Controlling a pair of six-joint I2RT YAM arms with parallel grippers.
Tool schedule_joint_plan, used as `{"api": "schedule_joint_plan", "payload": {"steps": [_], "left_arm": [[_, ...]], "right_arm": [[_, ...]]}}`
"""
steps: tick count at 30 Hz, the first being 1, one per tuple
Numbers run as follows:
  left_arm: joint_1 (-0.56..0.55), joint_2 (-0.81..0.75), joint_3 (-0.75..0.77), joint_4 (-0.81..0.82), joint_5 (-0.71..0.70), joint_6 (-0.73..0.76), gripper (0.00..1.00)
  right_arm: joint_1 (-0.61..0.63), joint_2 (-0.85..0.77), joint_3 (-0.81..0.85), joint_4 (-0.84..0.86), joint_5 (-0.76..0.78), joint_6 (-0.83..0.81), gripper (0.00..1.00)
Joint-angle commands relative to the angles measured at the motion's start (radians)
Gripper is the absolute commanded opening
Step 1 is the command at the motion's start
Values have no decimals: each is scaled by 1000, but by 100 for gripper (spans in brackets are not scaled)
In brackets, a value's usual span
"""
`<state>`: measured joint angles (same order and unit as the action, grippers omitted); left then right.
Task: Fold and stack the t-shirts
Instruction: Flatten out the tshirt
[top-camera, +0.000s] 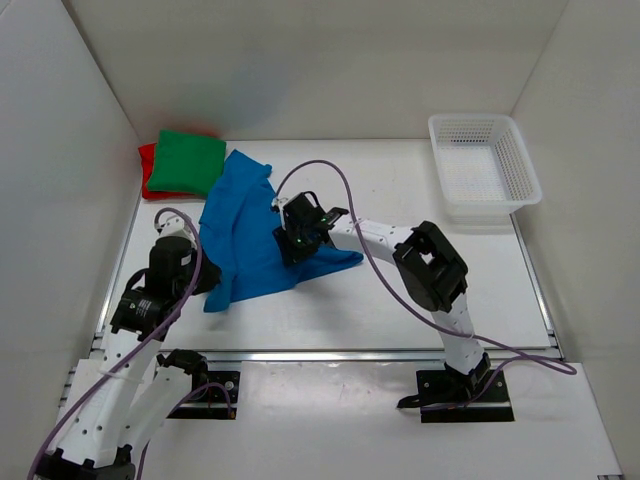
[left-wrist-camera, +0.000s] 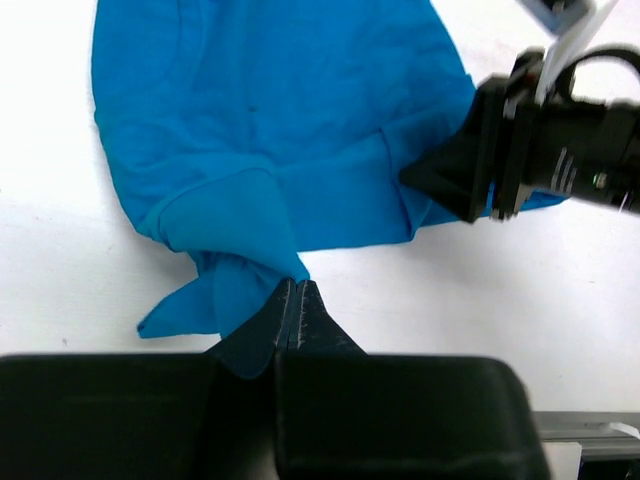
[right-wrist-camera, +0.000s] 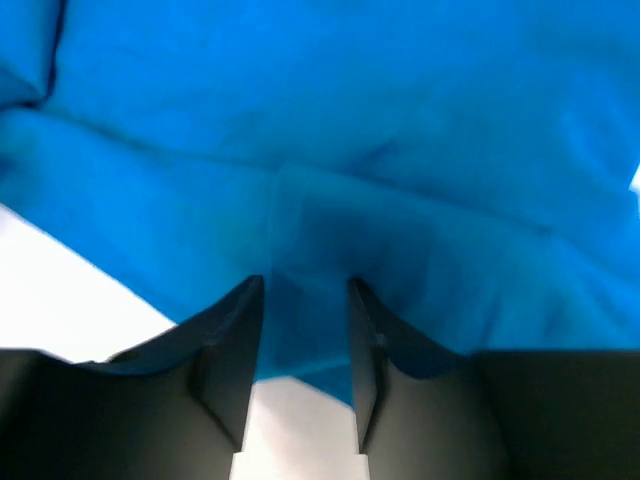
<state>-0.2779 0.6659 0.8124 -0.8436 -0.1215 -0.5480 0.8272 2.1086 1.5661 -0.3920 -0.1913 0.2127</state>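
The blue t-shirt (top-camera: 245, 225) lies spread and rumpled on the table, left of centre. My left gripper (left-wrist-camera: 296, 283) is shut on a bunched corner of the blue t-shirt (left-wrist-camera: 270, 130) at its near-left edge. My right gripper (right-wrist-camera: 305, 285) presses down on the shirt's right part, its jaws apart with a fold of blue cloth (right-wrist-camera: 330, 150) between the fingertips. In the top view the right gripper (top-camera: 293, 240) sits over the shirt's right side. The green t-shirt (top-camera: 186, 161) lies folded on the red t-shirt (top-camera: 147, 168) at the back left.
A white mesh basket (top-camera: 483, 165) stands at the back right. White walls close in the table on the left, back and right. A purple cable (top-camera: 335, 180) arcs over the right arm.
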Motion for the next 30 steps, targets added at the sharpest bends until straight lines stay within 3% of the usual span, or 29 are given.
{"api": "schedule_joint_plan", "payload": {"steps": [1, 12, 13, 16, 20, 25, 29, 30], "left_arm": [[2, -35, -22, -3, 23, -7, 0], [9, -38, -35, 11, 23, 2, 0], [3, -37, -36, 9, 22, 0, 0], [5, -38, -36, 3, 16, 3, 0], [5, -28, -18, 14, 8, 10, 0], [2, 21, 67, 37, 3, 23, 0], [3, 98, 230, 58, -27, 51, 0], [5, 122, 287, 64, -29, 65, 0]], "right_arm": [[10, 34, 89, 9, 64, -16, 37], [36, 123, 172, -41, 118, -22, 37], [38, 143, 198, -71, 140, -32, 33], [52, 177, 264, -128, 165, -44, 7], [41, 117, 273, -148, 176, -32, 8], [-19, -97, 249, -166, 174, -16, 9], [-109, -356, 60, -21, 150, 48, 2], [-135, -501, -59, 42, 142, 88, 0]]}}
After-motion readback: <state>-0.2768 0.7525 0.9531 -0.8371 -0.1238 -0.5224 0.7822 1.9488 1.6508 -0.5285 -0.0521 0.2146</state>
